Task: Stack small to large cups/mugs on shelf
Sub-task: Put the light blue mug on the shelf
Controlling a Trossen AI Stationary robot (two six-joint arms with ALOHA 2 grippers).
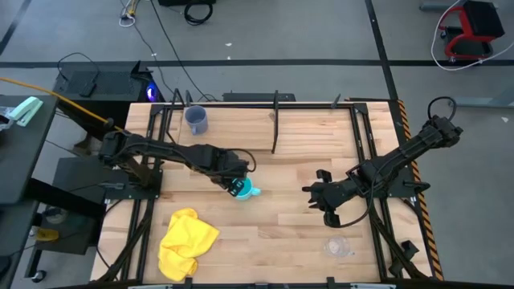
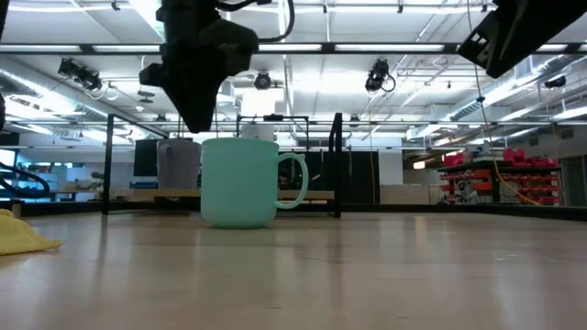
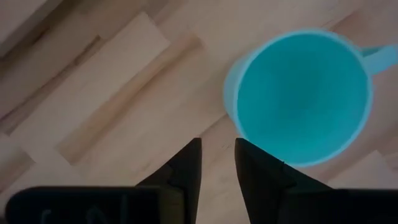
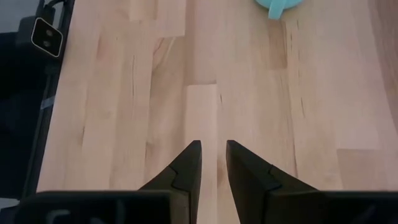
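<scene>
From above, the left hand (image 1: 234, 185) hovers at the cyan mug (image 1: 245, 190) mid-desk, the grey-blue mug (image 1: 197, 120) sits near the far edge, and the clear cup (image 1: 337, 246) by the near right edge. The left wrist view shows its fingers (image 3: 186, 168) slightly parted, empty, beside the mug's rim. The right hand (image 4: 213, 163), slightly parted, holds nothing above bare desk (image 4: 124, 93).

i read this as industrial lab or workshop hall: grey concrete floor (image 1: 321, 48) with loose black cables (image 1: 195, 11), red wheeled cart (image 1: 471, 30), high white ceiling with strip lights (image 2: 303, 69), red storage racks (image 2: 477, 179) beyond pale wooden worktable (image 1: 297, 233).
</scene>
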